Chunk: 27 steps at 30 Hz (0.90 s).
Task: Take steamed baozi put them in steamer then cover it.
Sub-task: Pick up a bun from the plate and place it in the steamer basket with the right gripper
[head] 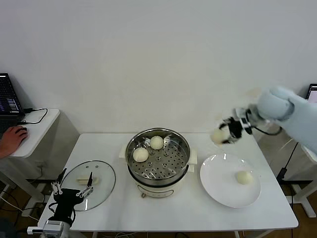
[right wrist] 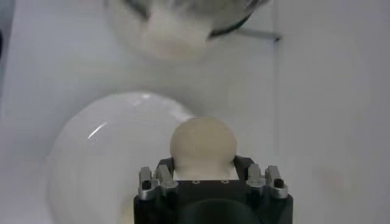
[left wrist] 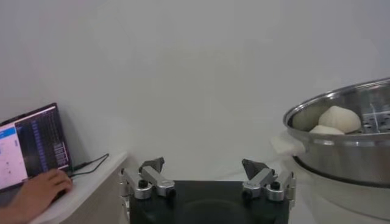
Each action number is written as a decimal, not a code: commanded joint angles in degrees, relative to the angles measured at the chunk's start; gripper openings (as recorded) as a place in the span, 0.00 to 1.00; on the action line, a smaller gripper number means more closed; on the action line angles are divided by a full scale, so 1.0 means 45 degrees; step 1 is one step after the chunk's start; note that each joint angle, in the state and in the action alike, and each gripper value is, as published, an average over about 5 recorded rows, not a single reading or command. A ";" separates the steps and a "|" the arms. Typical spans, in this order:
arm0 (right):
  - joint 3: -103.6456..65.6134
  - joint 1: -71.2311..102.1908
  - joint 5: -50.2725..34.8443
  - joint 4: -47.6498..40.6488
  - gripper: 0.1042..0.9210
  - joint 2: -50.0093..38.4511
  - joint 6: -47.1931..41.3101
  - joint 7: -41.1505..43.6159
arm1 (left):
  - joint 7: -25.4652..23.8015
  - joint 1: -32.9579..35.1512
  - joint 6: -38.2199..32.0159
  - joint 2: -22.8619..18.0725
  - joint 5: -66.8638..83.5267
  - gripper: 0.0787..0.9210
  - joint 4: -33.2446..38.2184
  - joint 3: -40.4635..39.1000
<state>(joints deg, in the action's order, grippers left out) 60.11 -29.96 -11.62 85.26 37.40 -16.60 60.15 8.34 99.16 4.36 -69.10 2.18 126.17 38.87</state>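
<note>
The steamer (head: 184, 148) stands mid-table, a shiny steel pot on a cream base, with two baozi inside (head: 156, 143) (head: 140, 154). In the left wrist view the steamer's rim (left wrist: 341, 119) shows with a baozi (left wrist: 339, 117) in it. My right gripper (head: 225, 133) hangs in the air above the far edge of the white plate (head: 218, 186), shut on a creamy-white baozi (right wrist: 202, 145). One more baozi (head: 243, 177) lies on that plate. My left gripper (head: 73, 186) stands open and empty at the table's front left, over the glass lid (head: 101, 181).
A side desk (head: 37, 130) with a laptop (head: 9, 101) and a person's hand (head: 12, 138) stands at the far left. The plate (right wrist: 91, 164) lies below my right gripper in the right wrist view. A white wall runs behind the table.
</note>
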 commanded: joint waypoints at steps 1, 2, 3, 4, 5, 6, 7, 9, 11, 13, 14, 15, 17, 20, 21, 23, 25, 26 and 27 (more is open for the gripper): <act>0.1955 -0.2480 -0.1179 -0.0587 0.63 0.4169 0.0711 -0.0111 | -0.0002 -0.0009 0.0005 -0.0063 0.0026 0.88 -0.0070 0.0105; 0.2103 -0.2345 -0.1134 -0.0601 0.63 0.4441 0.0980 -0.0131 | 0.0002 -0.0006 0.0002 -0.0089 0.0026 0.88 -0.0080 0.0120; 0.2302 -0.2198 -0.1054 -0.0629 0.63 0.4715 0.1324 -0.0159 | 0.0006 -0.0004 0.0000 -0.0121 0.0026 0.88 -0.0092 0.0135; 0.2492 -0.2063 -0.0961 -0.0663 0.63 0.4958 0.1680 -0.0191 | 0.0010 -0.0003 -0.0001 -0.0151 0.0026 0.88 -0.0102 0.0147; 0.2657 -0.1945 -0.0853 -0.0696 0.63 0.5158 0.1980 -0.0207 | 0.0012 -0.0001 -0.0002 -0.0178 0.0023 0.88 -0.0109 0.0157; 0.2850 -0.1825 -0.0738 -0.0725 0.63 0.5359 0.2304 -0.0236 | 0.0014 0.0002 -0.0003 -0.0204 0.0022 0.88 -0.0114 0.0165; 0.3041 -0.1704 -0.0610 -0.0747 0.64 0.5548 0.2613 -0.0273 | 0.0013 0.0003 -0.0002 -0.0225 0.0021 0.88 -0.0119 0.0173; 0.3327 -0.1514 -0.0305 -0.0749 0.64 0.5844 0.3161 -0.0342 | 0.0012 -0.0003 -0.0003 -0.0260 0.0021 0.88 -0.0133 0.0193; 0.3649 -0.1373 -0.0005 -0.0696 0.64 0.6086 0.3622 -0.0414 | 0.0016 -0.0021 -0.0004 -0.0287 0.0026 0.88 -0.0168 0.0220; 0.3914 -0.1244 0.0309 -0.0617 0.64 0.6304 0.4071 -0.0507 | 0.0030 -0.0045 -0.0012 -0.0328 0.0034 0.88 -0.0206 0.0248; 0.4021 -0.1186 0.0447 -0.0608 0.64 0.6408 0.4308 -0.0559 | 0.0037 -0.0053 -0.0018 -0.0349 0.0037 0.88 -0.0220 0.0258; 0.4084 -0.1114 0.0619 -0.0635 0.64 0.6537 0.4649 -0.0613 | 0.0046 -0.0059 -0.0025 -0.0371 0.0038 0.88 -0.0232 0.0265; 0.4150 -0.0994 0.0950 -0.0783 0.64 0.6764 0.5341 -0.0695 | 0.0055 -0.0062 -0.0036 -0.0413 0.0035 0.88 -0.0242 0.0273; 0.4248 -0.0859 0.1486 -0.0998 0.64 0.7044 0.6216 -0.0757 | 0.0060 -0.0054 -0.0040 -0.0473 0.0026 0.88 -0.0233 0.0274; 0.4270 -0.0824 0.1656 -0.1027 0.64 0.7099 0.6422 -0.0769 | 0.0062 -0.0052 -0.0039 -0.0493 0.0026 0.88 -0.0225 0.0275; 0.4309 -0.0749 0.2010 -0.1058 0.64 0.7191 0.6821 -0.0801 | 0.0066 -0.0045 -0.0044 -0.0527 0.0026 0.88 -0.0217 0.0278; 0.4355 -0.0671 0.2313 -0.1041 0.64 0.7259 0.7176 -0.0839 | 0.0073 -0.0032 -0.0057 -0.0549 0.0027 0.88 -0.0224 0.0285; 0.4382 -0.0626 0.2444 -0.1019 0.64 0.7286 0.7346 -0.0864 | 0.0078 -0.0023 -0.0068 -0.0559 0.0027 0.88 -0.0234 0.0288; 0.4405 -0.0587 0.2536 -0.0995 0.65 0.7304 0.7475 -0.0884 | 0.0082 -0.0015 -0.0077 -0.0569 0.0027 0.88 -0.0244 0.0292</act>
<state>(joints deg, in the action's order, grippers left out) 77.33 -33.28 -5.86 81.44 66.02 6.93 56.77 8.63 98.97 4.13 -71.51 2.33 125.13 40.12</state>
